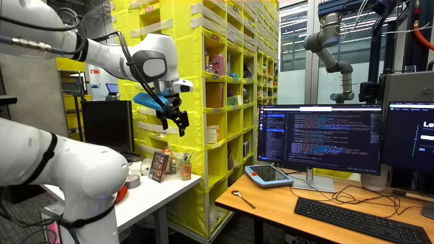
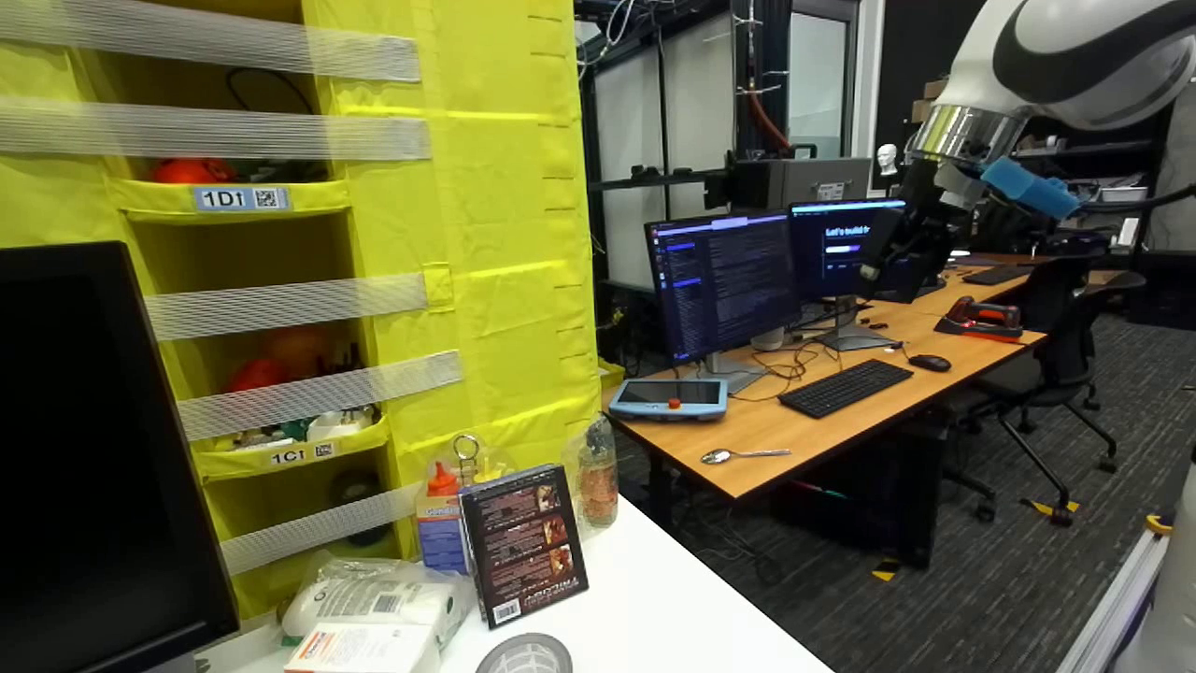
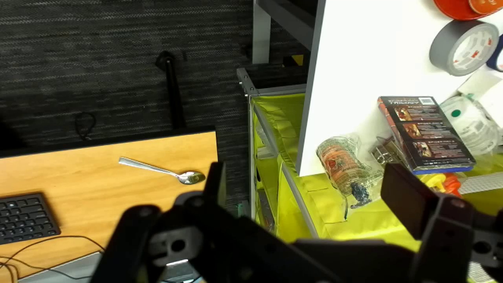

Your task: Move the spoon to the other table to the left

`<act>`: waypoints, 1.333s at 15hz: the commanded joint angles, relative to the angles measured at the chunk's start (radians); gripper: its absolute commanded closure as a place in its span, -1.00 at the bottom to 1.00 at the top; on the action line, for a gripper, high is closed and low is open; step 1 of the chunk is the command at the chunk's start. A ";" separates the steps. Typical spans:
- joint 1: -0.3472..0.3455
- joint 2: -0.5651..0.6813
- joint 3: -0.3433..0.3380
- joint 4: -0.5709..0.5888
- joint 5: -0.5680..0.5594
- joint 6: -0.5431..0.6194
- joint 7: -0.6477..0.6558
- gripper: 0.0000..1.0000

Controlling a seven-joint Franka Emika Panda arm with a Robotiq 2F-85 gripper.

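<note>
The black two-fingered gripper [image 3: 308, 182] is hanging in the air, its jaws standing wide apart. A shiny silver metal spoon [image 3: 162, 170] is lying near a corner of the orange-brown wooden table [image 3: 98, 188], its bowl pointing towards the white, flat-topped table [image 3: 353, 70]. A black rectangular keyboard [image 3: 25, 218] is sharing the wooden table, and a dark printed box [image 2: 523, 547] is standing tilted on the white one.
</note>
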 commanded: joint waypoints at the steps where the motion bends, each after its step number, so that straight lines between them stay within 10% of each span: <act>1: -0.008 0.002 0.006 0.003 0.007 -0.004 -0.006 -1.00; 11: 0.027 0.125 0.113 0.126 -0.017 0.015 0.009 -1.00; 20: 0.023 0.488 0.280 0.480 -0.163 0.003 0.089 -1.00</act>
